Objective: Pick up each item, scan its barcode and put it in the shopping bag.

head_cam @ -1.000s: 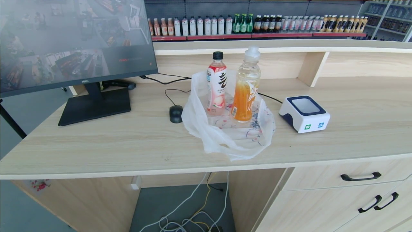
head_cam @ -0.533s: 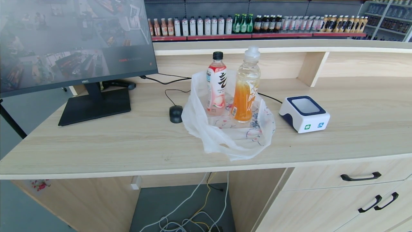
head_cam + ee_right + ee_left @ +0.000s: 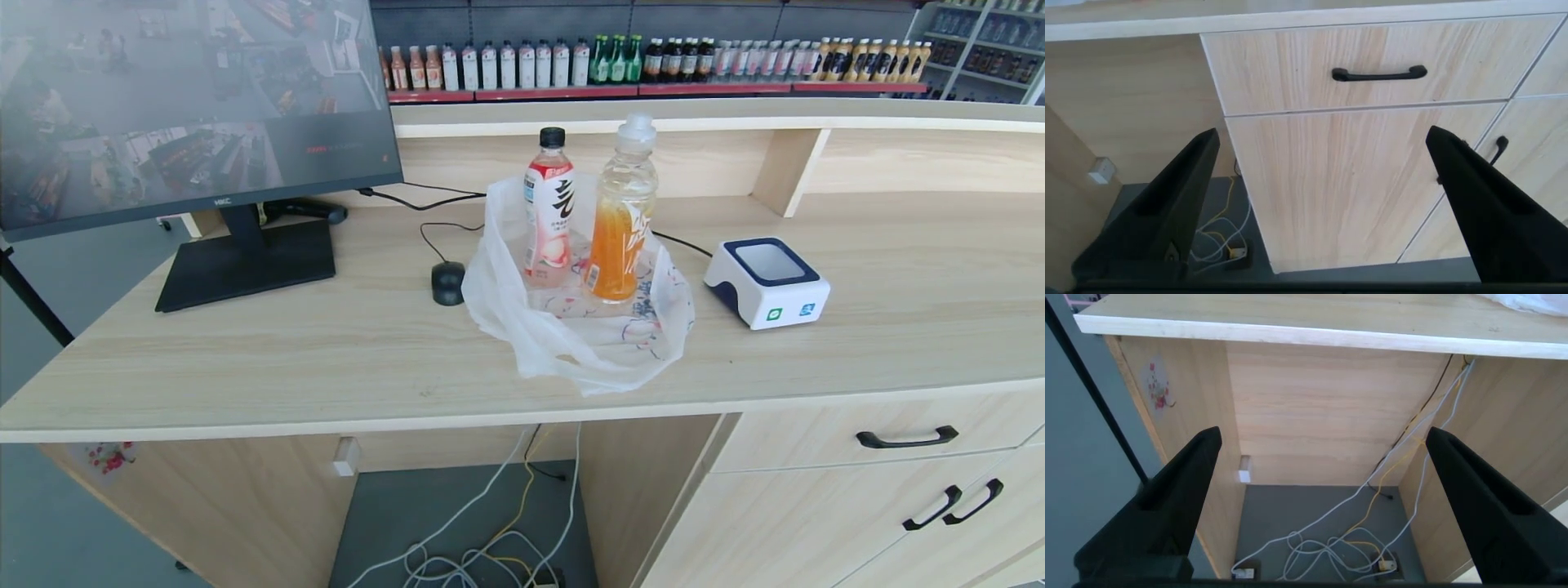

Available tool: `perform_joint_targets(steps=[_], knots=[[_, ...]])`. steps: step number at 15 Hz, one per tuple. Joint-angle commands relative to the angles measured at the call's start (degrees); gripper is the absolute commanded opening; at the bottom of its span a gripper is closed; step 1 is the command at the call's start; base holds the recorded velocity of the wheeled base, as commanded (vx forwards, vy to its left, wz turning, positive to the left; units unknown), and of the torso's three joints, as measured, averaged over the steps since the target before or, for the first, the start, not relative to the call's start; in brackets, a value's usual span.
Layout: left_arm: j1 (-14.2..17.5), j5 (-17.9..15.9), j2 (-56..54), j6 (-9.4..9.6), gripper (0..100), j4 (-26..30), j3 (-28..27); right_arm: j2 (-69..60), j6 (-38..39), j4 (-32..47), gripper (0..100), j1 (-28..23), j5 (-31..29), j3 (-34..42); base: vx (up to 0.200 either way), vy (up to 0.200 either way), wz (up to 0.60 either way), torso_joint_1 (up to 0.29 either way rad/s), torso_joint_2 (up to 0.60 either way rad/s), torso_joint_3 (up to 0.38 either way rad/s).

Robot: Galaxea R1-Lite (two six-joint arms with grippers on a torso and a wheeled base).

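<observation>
We see the pink bottle (image 3: 548, 212) and the orange bottle (image 3: 619, 229) upright, side by side in the white bag (image 3: 571, 347) on the counter (image 3: 310, 343), with the scanner (image 3: 766, 282) just to its right. Our left gripper (image 3: 1323, 433) hangs below the counter's edge and our right gripper (image 3: 1323, 131) before the drawers (image 3: 1290, 77), each with fingers spread wide, holding nothing.

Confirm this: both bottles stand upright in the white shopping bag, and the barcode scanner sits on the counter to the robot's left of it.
One detail is wrong. The head view shows the barcode scanner on the counter to the robot's right of the white shopping bag, not its left. The pink-labelled bottle and the orange drink bottle do stand upright in it.
</observation>
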Motion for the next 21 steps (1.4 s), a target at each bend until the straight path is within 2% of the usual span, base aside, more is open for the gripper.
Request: perform_joint_targets(steps=[1,12,21], knots=[[0.0,0.1,0.0,-0.03,100,0.0,0.0,0.1,0.0,0.0,100,0.0,0.0,0.0,0.0,-0.2,0.0,-0.002,0.01,0.007],[0.0,0.1,0.0,-0.55,100,-0.1,0.0,0.1,0.3,-0.1,100,0.0,0.0,0.0,0.0,-0.2,0.0,0.004,0.0,0.001],[0.0,0.1,0.0,-0.47,100,-0.1,0.0,0.1,-2.2,0.0,100,0.0,0.1,-0.1,0.0,-0.2,0.0,0.004,0.0,0.003]])
